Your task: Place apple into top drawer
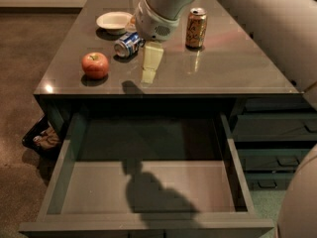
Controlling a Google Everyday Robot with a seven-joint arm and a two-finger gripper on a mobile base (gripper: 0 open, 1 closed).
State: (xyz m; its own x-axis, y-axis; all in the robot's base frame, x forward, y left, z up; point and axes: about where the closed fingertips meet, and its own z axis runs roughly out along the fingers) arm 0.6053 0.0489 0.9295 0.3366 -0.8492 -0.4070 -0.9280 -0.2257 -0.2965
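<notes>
While the round red apple [95,65] sits ungrasped, your pale two-finger gripper [147,77] hovers nearby, jaws open: reach toward it.

Dim room, brown speckled floor [20,58], glossy grey counter [237,68] reflecting light.

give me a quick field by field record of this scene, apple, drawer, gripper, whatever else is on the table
apple: on the table, front left, not held
top drawer: pulled open below the table's front edge; only the arm's shadow inside
gripper: over the table, right of the apple and apart from it, pointing down
blue can: on its side, behind the apple to the right
orange can: upright, right of the gripper
white bowl: back left
task state: apple not yet in the drawer
</notes>
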